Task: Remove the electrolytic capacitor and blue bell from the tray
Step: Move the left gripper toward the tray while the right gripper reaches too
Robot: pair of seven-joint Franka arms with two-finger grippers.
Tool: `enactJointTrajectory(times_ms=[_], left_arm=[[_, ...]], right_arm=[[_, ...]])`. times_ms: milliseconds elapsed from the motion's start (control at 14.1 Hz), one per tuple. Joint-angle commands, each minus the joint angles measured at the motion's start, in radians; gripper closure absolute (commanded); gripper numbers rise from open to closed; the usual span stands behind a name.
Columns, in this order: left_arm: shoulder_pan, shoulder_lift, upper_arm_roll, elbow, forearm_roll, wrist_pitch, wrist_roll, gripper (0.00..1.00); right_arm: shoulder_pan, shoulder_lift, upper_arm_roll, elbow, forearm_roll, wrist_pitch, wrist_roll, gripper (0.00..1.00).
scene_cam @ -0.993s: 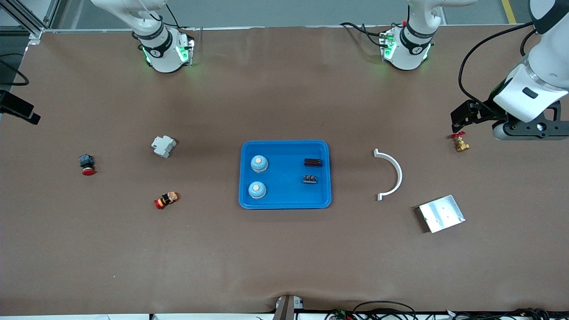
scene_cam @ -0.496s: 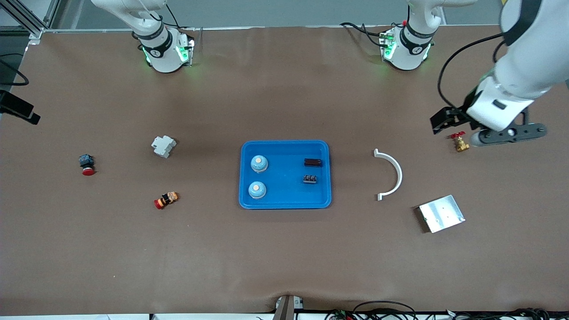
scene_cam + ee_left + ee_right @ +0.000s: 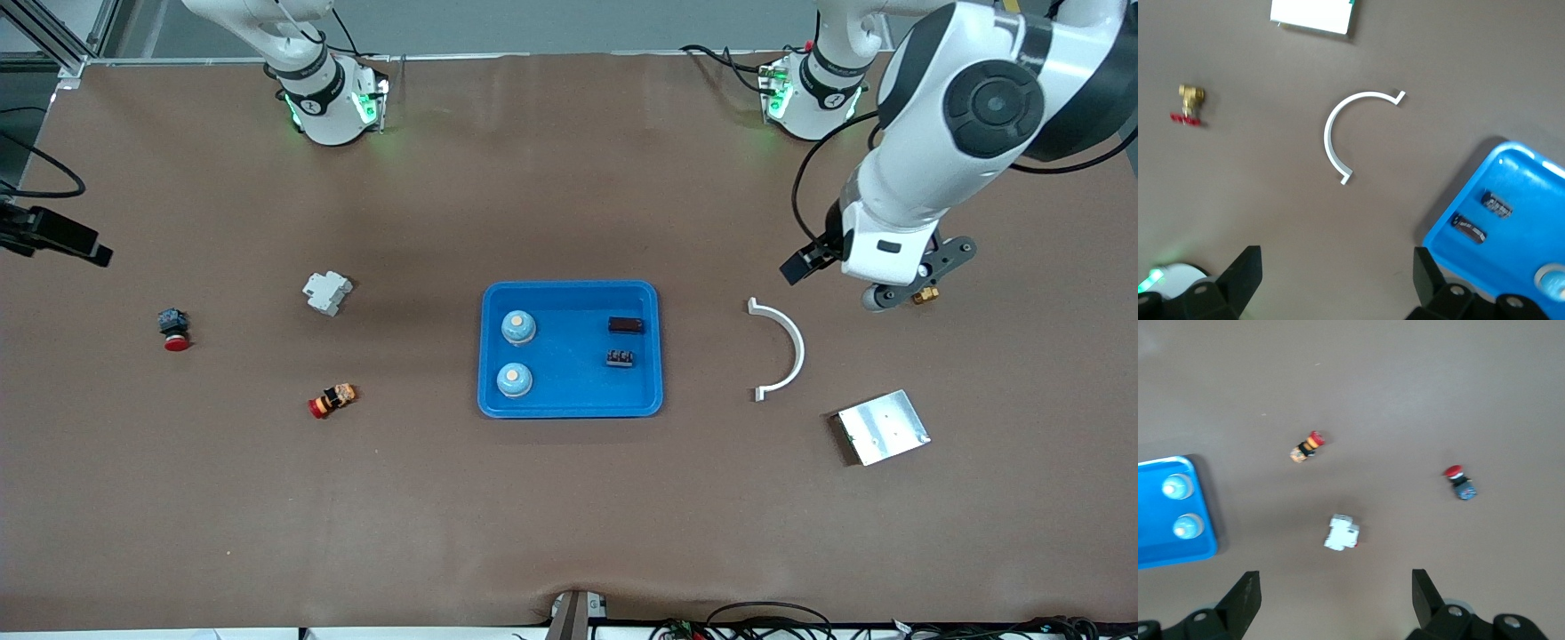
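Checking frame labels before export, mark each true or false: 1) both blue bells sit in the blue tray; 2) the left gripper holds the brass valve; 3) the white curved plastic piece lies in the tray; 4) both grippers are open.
1) True: two blue dome bells sit in the blue plastic tray.
2) False: the left gripper is open and empty; the brass valve with the red handle lies on the table.
3) False: the white curved plastic piece lies on the table beside the tray.
4) True: the right gripper is open too.
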Motion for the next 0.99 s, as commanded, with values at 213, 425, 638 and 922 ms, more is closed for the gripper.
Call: enactJointTrajectory(times_ms=[213,425,638,922], left_arm=[[-0.063,0.065,-0.014,0.000,0.020,0.104,-0.345,0.00],[-0.112,0.126,-0.015,0.003,0.014,0.162,-0.540,0.00],[-0.152,0.192,-0.015,0.008,0.015,0.218,-0.675,0.00],[-0.182,0.261,-0.014,0.009,0.021,0.316,-0.772,0.00]], right_arm=[[0.111,0.110,0.008,-0.023,0.043,0.110,0.013,0.00],[0.193,0.136,0.008,-0.110,0.039,0.255,0.073,0.00],[0.282,0.205,0.008,-0.141,0.034,0.347,0.283,0.00],[0.404,0.305,0.008,-0.141,0.003,0.427,0.469,0.00]])
